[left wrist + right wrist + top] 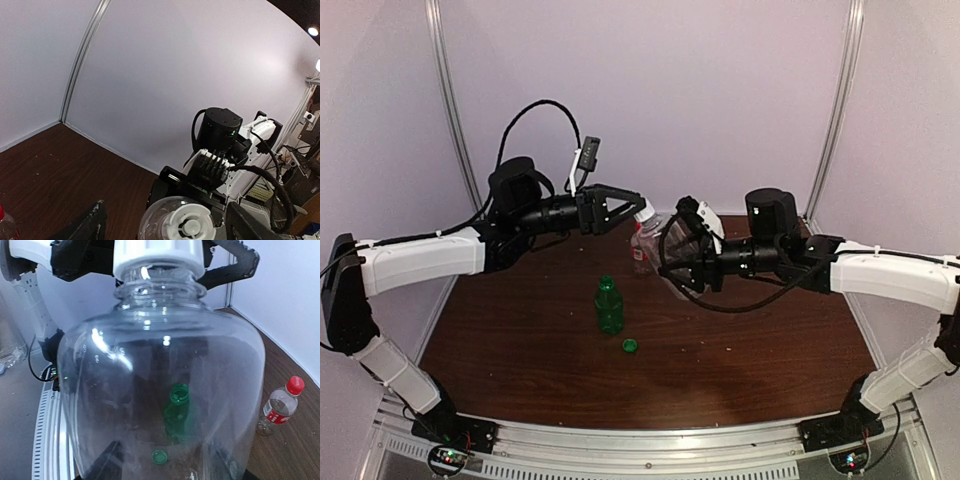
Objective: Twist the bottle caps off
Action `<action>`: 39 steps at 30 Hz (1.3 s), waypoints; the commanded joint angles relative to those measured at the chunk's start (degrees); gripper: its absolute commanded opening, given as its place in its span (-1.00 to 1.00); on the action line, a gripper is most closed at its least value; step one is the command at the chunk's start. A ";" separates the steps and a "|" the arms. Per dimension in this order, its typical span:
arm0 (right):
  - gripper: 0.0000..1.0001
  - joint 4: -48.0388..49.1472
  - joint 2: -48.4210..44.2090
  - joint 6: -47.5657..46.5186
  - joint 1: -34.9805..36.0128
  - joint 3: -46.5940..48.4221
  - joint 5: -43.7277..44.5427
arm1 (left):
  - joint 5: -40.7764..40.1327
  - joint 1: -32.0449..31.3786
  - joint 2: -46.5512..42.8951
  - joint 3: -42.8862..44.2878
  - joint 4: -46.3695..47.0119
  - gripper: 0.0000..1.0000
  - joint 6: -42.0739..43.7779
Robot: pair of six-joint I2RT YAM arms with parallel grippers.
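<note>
One cap's off: green cap (630,346) lies on the desk (520,340) by the green bottle (609,305). Right pincer (678,255) grips the clear bottle (160,390) in the air, left pincer (632,212) gapes wide around its white cap (187,225), so I'd guess next is clamp and twist; red cap (295,384) not yet done
</note>
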 commanded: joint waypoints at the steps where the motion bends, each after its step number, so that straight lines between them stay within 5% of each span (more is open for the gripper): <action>1: 0.14 0.48 -1.40 0.02 -0.65 0.79 -12.30 | 11.62 0.86 -2.07 -1.18 11.17 0.69 0.97; 16: 0.14 2.72 3.24 4.51 -0.83 4.35 -29.94 | 23.50 0.20 -0.02 -1.68 18.21 0.20 1.67; 32: 0.11 4.98 3.98 7.37 -1.25 4.56 -30.36 | 25.10 -1.48 0.48 -2.13 17.55 -0.40 3.52; 39: 0.06 1.77 2.77 5.59 -1.55 4.71 -20.43 | 19.65 -2.00 -0.16 -1.12 12.74 -0.80 3.06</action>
